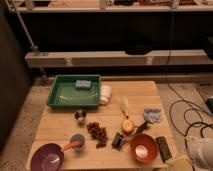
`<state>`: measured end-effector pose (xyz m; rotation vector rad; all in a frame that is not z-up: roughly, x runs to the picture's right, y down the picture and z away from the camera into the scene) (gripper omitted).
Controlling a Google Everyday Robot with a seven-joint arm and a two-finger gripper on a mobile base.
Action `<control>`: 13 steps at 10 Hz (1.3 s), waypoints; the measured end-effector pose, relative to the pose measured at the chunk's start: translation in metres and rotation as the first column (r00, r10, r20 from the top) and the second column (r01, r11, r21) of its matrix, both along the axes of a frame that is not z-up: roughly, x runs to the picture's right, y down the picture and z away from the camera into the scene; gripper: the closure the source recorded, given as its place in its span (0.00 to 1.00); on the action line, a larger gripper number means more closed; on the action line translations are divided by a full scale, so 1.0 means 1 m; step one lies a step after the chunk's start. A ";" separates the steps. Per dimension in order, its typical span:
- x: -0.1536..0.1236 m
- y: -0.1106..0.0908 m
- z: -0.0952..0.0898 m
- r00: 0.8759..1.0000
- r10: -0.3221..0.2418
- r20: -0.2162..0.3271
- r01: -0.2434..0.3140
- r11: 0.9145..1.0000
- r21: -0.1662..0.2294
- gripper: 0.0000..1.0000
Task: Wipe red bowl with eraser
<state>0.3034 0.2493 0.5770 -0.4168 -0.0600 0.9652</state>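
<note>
The red bowl stands upright near the front right of the wooden table, its paler inside showing. The eraser, a dark elongated block, lies flat just right of the bowl and close to its rim. A smaller black squarish object lies to the bowl's left. My gripper shows in the camera view. A white rounded part of my arm shows with it at the bottom right, beyond the table's edge.
A purple bowl sits front left beside a blue cup. A green tray with a blue sponge is at the back. Brown grapes, an orange fruit and a blue-grey cloth lie nearby.
</note>
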 end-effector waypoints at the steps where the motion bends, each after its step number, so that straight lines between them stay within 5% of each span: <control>1: 0.000 0.000 0.000 1.000 0.000 0.000 0.000 1.000 0.000 0.20; 5: 0.001 0.009 0.007 1.000 -0.002 -0.015 0.002 1.000 0.008 0.20; 13: 0.017 0.082 0.064 0.998 0.062 0.033 -0.061 0.998 -0.017 0.20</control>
